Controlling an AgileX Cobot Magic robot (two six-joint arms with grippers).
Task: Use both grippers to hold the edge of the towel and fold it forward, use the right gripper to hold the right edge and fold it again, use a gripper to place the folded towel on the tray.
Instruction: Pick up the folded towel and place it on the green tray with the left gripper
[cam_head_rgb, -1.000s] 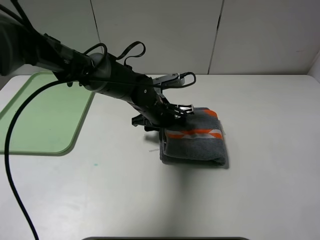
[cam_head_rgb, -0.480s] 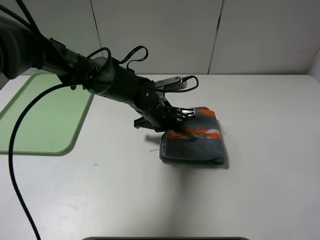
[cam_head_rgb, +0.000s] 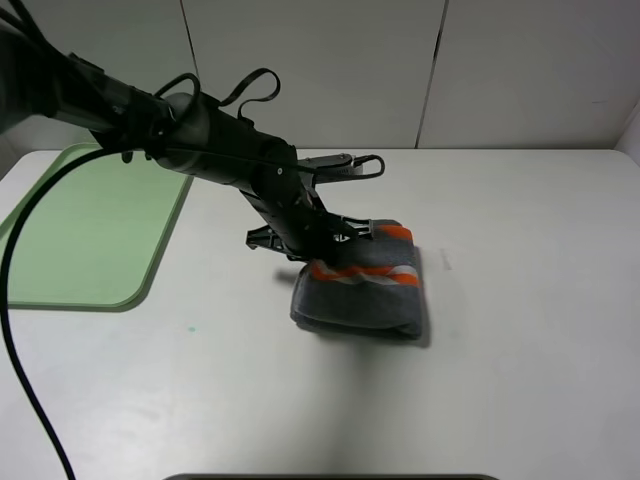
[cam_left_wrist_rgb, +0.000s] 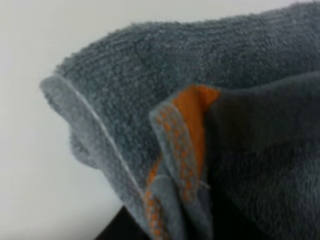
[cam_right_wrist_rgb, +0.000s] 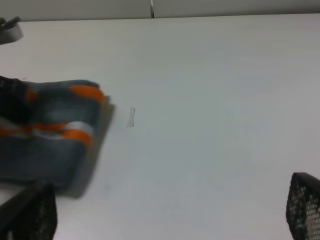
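The folded grey towel with orange stripes (cam_head_rgb: 362, 292) hangs from my left gripper (cam_head_rgb: 322, 236), which is shut on its far left edge; its front end is on or just above the white table. The left wrist view is filled by the towel (cam_left_wrist_rgb: 210, 100), with folded layers bunched between the jaws. The green tray (cam_head_rgb: 90, 220) lies at the far left, apart from the towel. My right gripper (cam_right_wrist_rgb: 170, 210) is open and empty above the bare table, to the right of the towel (cam_right_wrist_rgb: 50, 135). The right gripper is out of the exterior high view.
A black cable (cam_head_rgb: 20, 330) hangs from the left arm along the left side. A small pale mark (cam_right_wrist_rgb: 131, 117) is on the table just right of the towel. The white wall (cam_head_rgb: 430, 70) stands behind the table.
My left gripper has carried the towel to the left, toward the tray. The towel's near end has shifted left with it.
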